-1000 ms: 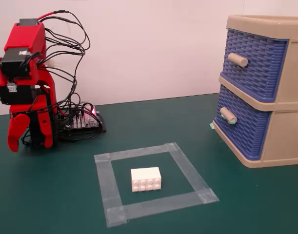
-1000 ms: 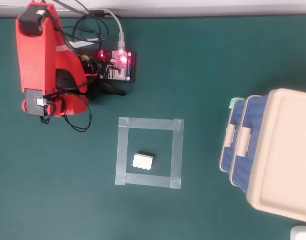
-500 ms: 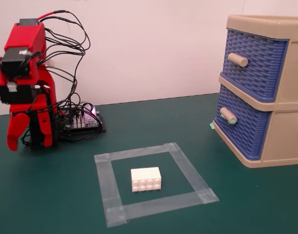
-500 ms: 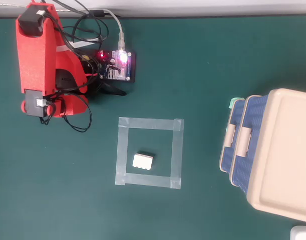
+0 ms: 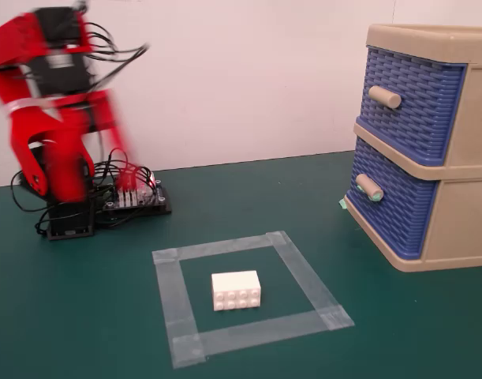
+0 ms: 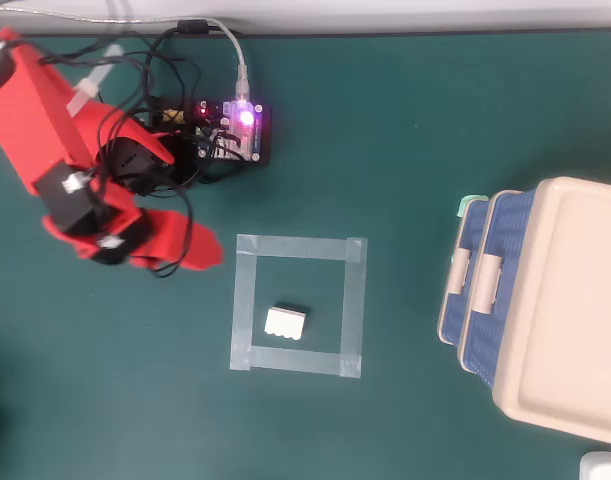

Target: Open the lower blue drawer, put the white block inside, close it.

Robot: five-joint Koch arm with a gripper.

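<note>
White studded toy brick [image 6: 285, 322] sits untouched in its tape square while the red arm's tool [image 6: 190, 250], blurred so I cannot tell its jaws' state, has just swung up from rest, starting the task.

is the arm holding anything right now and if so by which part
Nothing is held. The gripper is blurred with motion, off to the left of the tape square, and the white block lies alone on the mat inside the square, untouched.

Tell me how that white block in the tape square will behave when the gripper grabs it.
The white block looks like a rigid plastic brick, so it probably won't flex. It lies flat with straight sides, so it's unlikely to roll or tip. Being small, it's likely light, and may slide on the green mat if nudged.
</note>
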